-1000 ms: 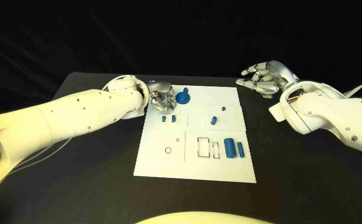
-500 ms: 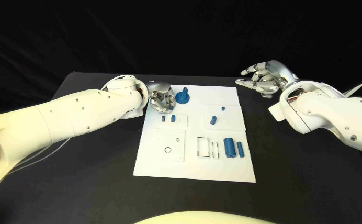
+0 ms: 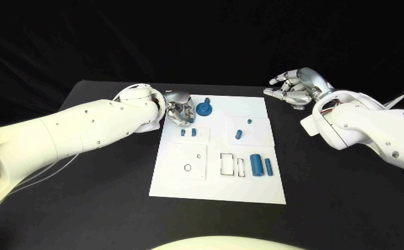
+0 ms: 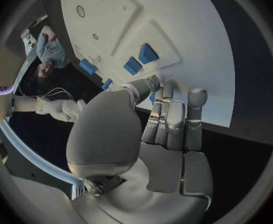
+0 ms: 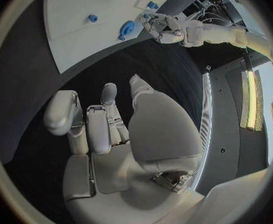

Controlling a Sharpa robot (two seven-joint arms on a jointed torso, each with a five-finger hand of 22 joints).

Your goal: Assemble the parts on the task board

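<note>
The white task board (image 3: 217, 183) lies in the middle of the black table. A round blue part (image 3: 205, 108) stands at its far left corner. My left hand (image 3: 178, 111) is at that part; its thumb (image 4: 150, 83) and fingers (image 4: 168, 98) are bent beside it, with a small bit of blue showing at their tips. Two small blue pieces (image 3: 188, 132) lie just in front of that hand. My right hand (image 3: 292, 89) hovers off the board's far right corner, fingers loosely bent and holding nothing. From the right wrist, the left hand (image 5: 167, 27) sits beside the round part (image 5: 127, 29).
A thick blue cylinder (image 3: 255, 165) and a slim blue bar (image 3: 268, 166) lie at the board's right, next to an outlined rectangular slot (image 3: 227, 165). Two more small blue pieces (image 3: 238, 134) (image 3: 249, 121) sit further back. An oval hole (image 3: 187, 168) marks the left panel.
</note>
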